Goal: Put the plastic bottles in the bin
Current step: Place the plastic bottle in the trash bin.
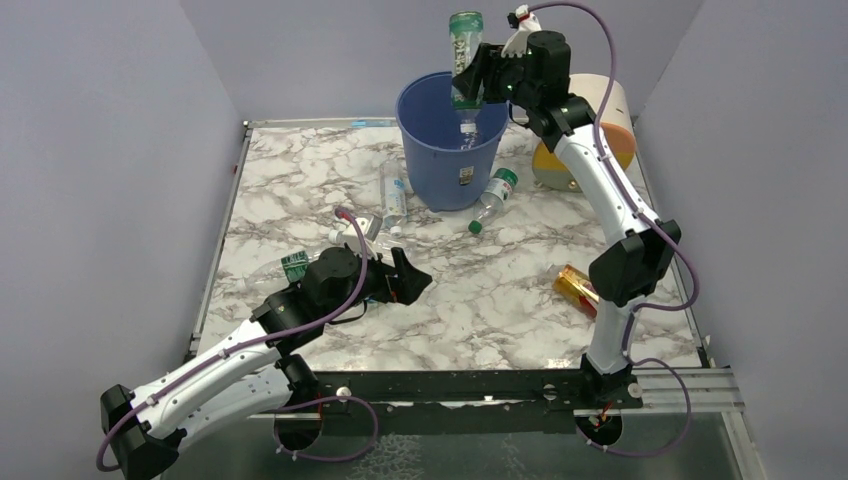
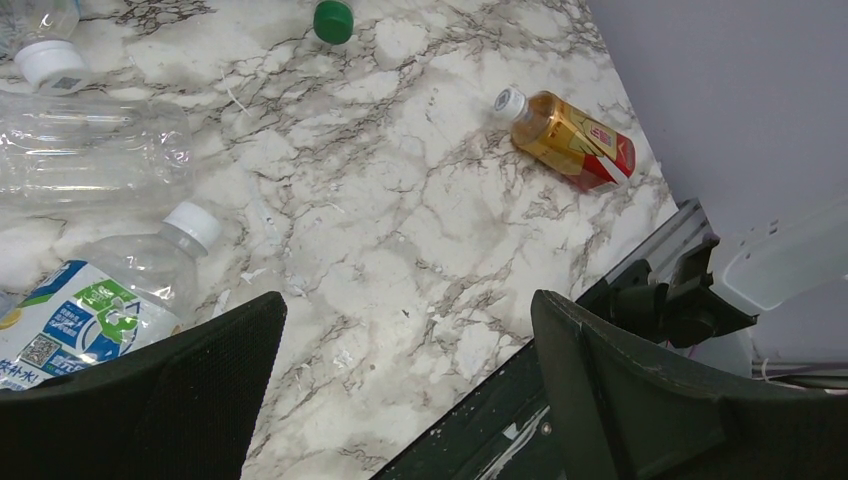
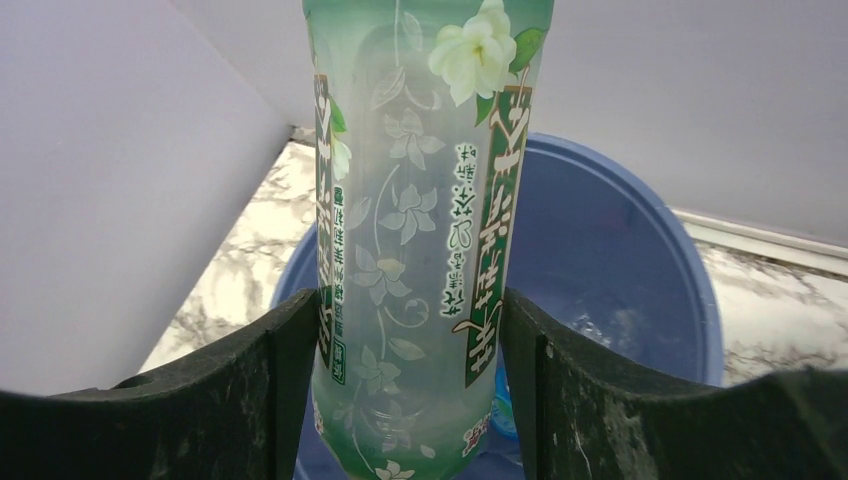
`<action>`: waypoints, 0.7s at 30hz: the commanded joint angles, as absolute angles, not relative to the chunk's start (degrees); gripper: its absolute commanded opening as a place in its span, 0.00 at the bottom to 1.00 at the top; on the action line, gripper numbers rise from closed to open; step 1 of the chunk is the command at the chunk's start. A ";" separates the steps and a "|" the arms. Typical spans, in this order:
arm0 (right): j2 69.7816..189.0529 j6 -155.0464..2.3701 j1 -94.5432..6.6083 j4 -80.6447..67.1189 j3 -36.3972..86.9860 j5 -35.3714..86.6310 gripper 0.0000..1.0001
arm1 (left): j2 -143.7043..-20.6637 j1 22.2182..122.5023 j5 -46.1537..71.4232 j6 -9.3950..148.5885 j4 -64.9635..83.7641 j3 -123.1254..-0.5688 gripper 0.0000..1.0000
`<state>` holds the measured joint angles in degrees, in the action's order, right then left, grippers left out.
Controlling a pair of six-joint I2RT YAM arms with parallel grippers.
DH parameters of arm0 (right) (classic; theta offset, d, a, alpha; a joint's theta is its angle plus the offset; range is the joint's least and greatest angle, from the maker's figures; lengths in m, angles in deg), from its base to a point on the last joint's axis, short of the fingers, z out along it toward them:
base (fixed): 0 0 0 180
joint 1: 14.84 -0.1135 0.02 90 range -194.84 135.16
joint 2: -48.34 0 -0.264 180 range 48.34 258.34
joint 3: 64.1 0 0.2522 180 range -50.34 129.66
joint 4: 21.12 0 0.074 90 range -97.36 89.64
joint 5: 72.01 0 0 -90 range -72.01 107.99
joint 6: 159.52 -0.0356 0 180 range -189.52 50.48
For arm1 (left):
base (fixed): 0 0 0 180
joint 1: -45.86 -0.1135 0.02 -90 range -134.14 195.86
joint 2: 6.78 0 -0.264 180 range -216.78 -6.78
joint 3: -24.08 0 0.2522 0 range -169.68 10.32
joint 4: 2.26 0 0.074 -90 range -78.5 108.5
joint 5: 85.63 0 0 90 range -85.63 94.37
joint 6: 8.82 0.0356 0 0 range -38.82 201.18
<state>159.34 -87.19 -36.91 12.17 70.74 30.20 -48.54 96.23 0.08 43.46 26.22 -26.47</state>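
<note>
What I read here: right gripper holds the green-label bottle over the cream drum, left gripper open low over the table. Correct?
Not the drum. The right gripper holds the green-label bottle over the blue bin; the cream drum stands beside it. The top external view shows this. The left gripper is open low over the table, as stated.

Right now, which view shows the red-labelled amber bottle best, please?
The left wrist view: the amber bottle lies whole, white cap visible. The top view has it small, partly behind the right arm; the right wrist view misses it.
</note>
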 commanded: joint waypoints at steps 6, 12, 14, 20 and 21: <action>160.66 -83.95 -35.81 10.66 67.48 25.22 0.76 | -47.82 96.21 0.95 42.56 24.72 -27.13 0.99; 160.95 -84.39 -35.53 10.75 67.67 25.37 0.81 | -47.65 96.20 0.63 42.46 24.69 -27.01 0.99; 160.89 -84.75 -35.50 10.75 67.89 25.81 0.81 | -47.73 96.21 0.47 42.58 24.92 -27.11 0.99; 158.71 -87.10 -35.43 10.69 66.73 27.82 0.81 | -48.38 96.19 0.30 43.01 24.95 -27.12 0.99; 157.89 -87.32 -35.48 10.59 66.01 28.03 0.81 | -48.35 96.18 0.31 43.11 24.87 -27.12 0.99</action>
<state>160.21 -85.64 -35.75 12.02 67.61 27.07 -48.51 96.23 0.23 42.83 26.18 -26.47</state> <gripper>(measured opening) 0.810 0.991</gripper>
